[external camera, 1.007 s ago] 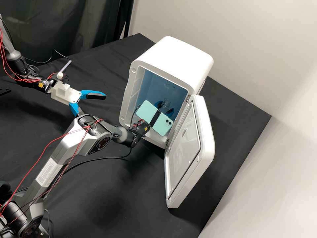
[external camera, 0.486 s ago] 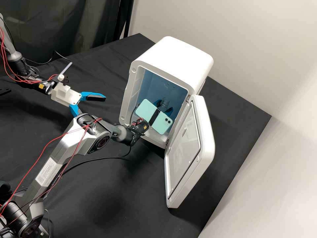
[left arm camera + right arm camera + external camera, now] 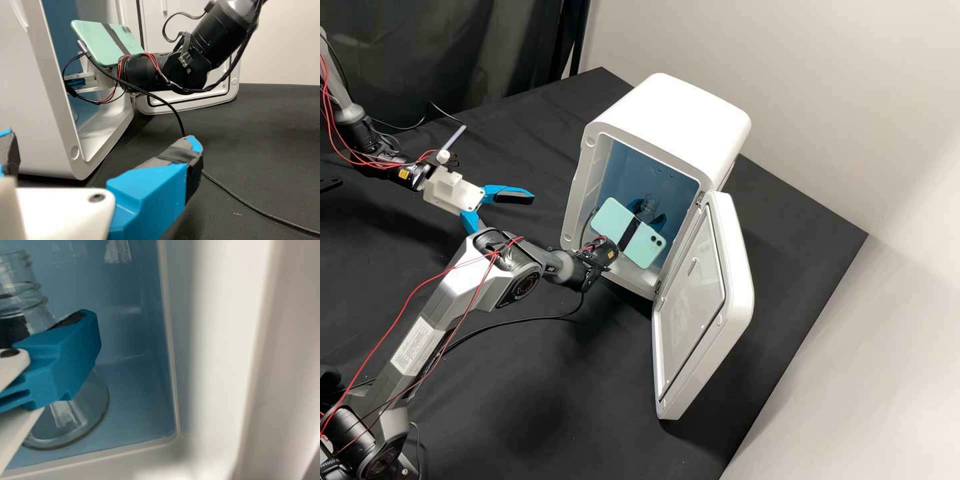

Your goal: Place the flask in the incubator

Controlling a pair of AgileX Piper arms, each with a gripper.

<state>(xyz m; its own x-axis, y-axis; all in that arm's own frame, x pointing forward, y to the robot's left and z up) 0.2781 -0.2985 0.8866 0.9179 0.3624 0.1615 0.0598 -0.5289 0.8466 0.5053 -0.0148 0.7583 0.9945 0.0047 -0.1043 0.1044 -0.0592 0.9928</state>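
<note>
One glass flask stands upright inside the incubator, low in its blue-lined chamber. Its threaded neck points up and its wide base is at the chamber floor; whether the base bears on the floor cannot be told.

The right tool is inside the chamber and closed about the flask's neck. In the right wrist view one blue finger lies with its dark pad against the glass just below the thread, and the opposite finger is out of frame. The high view shows blue close on both sides of the flask.

A mint-green phone is strapped across the right arm's wrist, at the incubator's open front.

The incubator is a white box standing upright on the black table. Its door is swung wide open and hangs from its hinge at the side of the opening.

The left tool is well apart from the incubator, above the table and beyond the right arm's elbow. Its two fingers are spread wide and it holds nothing.

Red wires run along both arms. A black cable lies on the table beneath the right arm. A black curtain hangs behind the table, and a white wall stands behind the incubator.
</note>
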